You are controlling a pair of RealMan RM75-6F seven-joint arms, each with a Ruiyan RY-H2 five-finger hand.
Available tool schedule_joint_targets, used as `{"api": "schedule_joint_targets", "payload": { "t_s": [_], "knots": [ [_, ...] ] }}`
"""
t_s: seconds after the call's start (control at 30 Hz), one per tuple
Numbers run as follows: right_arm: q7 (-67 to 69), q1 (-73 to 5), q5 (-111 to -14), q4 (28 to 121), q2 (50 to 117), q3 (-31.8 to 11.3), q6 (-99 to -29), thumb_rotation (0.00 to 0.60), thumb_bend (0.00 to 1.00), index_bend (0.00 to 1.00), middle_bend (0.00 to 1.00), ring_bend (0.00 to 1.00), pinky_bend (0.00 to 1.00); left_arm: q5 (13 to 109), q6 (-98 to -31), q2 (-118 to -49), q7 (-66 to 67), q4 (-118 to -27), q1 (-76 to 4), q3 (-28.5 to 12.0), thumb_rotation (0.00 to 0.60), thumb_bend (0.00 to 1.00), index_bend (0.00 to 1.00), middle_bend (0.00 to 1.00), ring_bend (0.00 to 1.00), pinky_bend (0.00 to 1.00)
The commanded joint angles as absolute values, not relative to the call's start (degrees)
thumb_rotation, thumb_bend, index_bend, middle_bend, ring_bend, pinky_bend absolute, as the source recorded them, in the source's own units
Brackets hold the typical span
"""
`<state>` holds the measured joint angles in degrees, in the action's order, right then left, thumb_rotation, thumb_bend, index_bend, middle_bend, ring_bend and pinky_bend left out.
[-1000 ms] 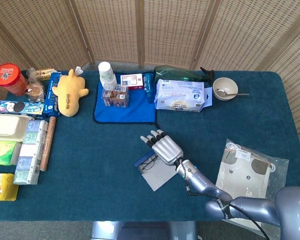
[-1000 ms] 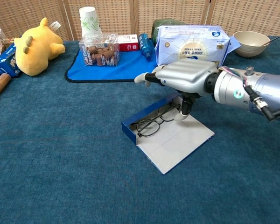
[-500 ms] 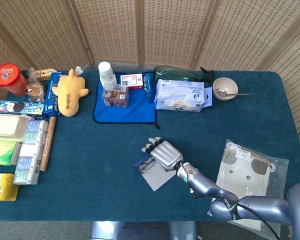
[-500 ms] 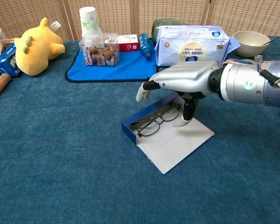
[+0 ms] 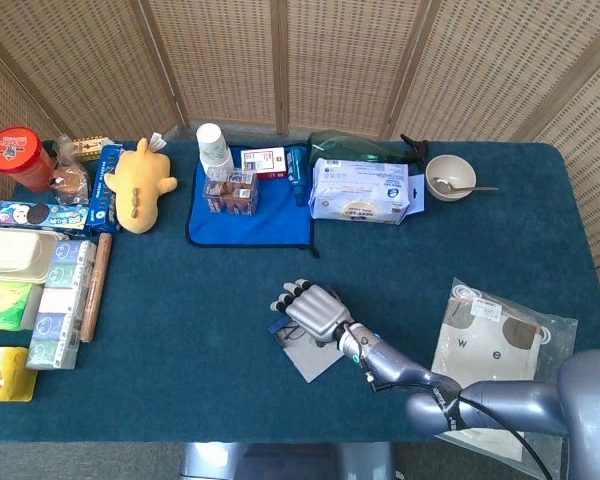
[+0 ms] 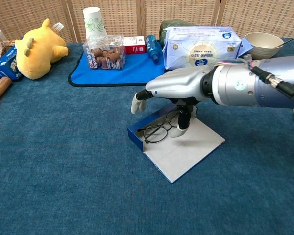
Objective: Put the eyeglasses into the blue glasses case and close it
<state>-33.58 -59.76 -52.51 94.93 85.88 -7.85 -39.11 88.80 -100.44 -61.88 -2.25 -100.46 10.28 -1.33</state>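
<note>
The eyeglasses (image 6: 161, 128) are seen lying in the tray of the open blue glasses case (image 6: 179, 147), whose pale lid lies flat on the table (image 6: 63, 171) toward the robot. The right hand (image 6: 171, 88) is held over the case, its fingers (image 6: 137, 103) loosely spread and gripping nothing, the thumb pointing down just beside the frames; contact cannot be judged. The left hand is not shown. For a clean closing, the temples should be nudged fully inside first, then the lid should be lifted from its free edge and folded over gently, so that the light case is not pushed along the cloth.
</note>
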Motion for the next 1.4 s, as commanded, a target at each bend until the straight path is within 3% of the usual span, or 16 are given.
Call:
{"api": "schedule_joint_targets", "payload": {
  "t_s": [0.03, 0.23, 0.47, 0.83, 1.13, 1.4],
  "knots": [
    [-35.6, -61.9, -49.5, 93.4, 86.6, -7.2, -38.8, 0.542, 0.23, 0.22, 0.23, 0.13, 0.16, 88.7, -100.6, -61.8, -2.4, -100.3, 10.4, -1.3, 0.6, 0.29, 0.18, 0.1, 0.0, 0.0],
    [-40.4, -65.2, -43.0, 93.2, 86.4, -4.6, -40.4, 0.45, 0.23, 0.3, 0.3, 0.18, 0.19, 88.7, -100.5, -61.8, -3.0, -99.9, 10.5, -1.3, 0.6, 0.29, 0.18, 0.09, 0.0, 0.0],
    [-45.3, -67.5, -34.6, 97.7, 83.6, -1.1, -45.6, 0.36, 0.24, 0.32, 0.31, 0.2, 0.2, 88.9, -100.0, -62.1, -3.2, -99.6, 9.9, -1.5, 0.6, 0.3, 0.18, 0.09, 0.0, 0.0],
    [-45.5, -66.9, -31.9, 101.9, 80.3, 1.8, -50.6, 0.341, 0.24, 0.32, 0.31, 0.2, 0.2, 89.4, -99.4, -62.3, -2.6, -100.1, 9.2, -1.6, 0.6, 0.3, 0.18, 0.09, 0.0, 0.0],
    [-44.4, -66.2, -34.6, 103.4, 78.8, 1.2, -53.1, 0.342, 0.24, 0.32, 0.31, 0.2, 0.2, 90.1, -98.9, -62.8, -2.1, -100.4, 8.6, -1.5, 0.6, 0.29, 0.18, 0.1, 0.0, 0.0],
    [-44.9, -66.8, -33.7, 101.7, 80.3, 1.7, -51.4, 0.341, 0.24, 0.33, 0.31, 0.2, 0.2, 90.0, -99.6, -62.7, -2.3, -100.3, 9.1, -1.2, 0.6, 0.29, 0.18, 0.1, 0.0, 0.0]
  ]
}}
